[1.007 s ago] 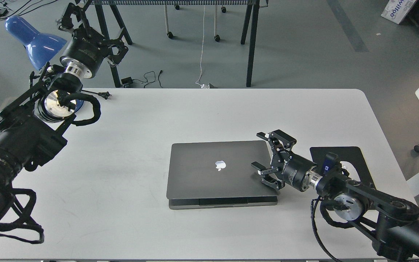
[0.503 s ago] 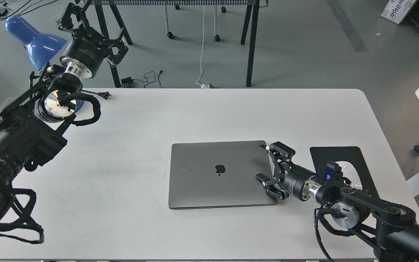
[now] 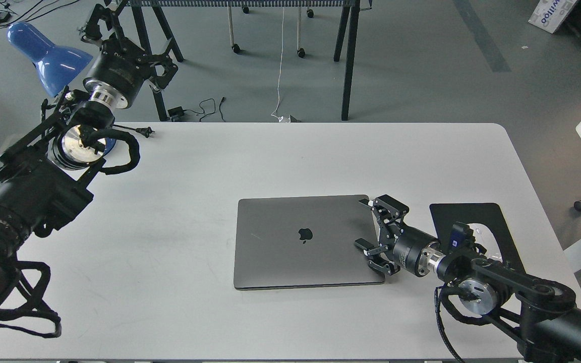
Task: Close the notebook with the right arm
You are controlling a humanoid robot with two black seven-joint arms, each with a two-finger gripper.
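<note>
Right gripper (image 3: 374,237) spread over closed notebook (image 3: 300,241) right edge.

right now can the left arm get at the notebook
Probably yes, but only with a long reach: the left gripper is raised beyond the table's far left corner, and bare tabletop lies between it and the closed notebook.

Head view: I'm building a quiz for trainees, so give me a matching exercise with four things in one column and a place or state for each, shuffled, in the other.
Things:
1. notebook
2. right gripper
3. blue lamp
4. mouse pad

Places or states:
A. flat black, on the table right of the notebook
B. open, at the notebook's right edge
C. beside the left gripper, at the table's far left corner
D. lid shut, lying flat

Pairs: 1-D, 2-B, 3-C, 4-A
</note>
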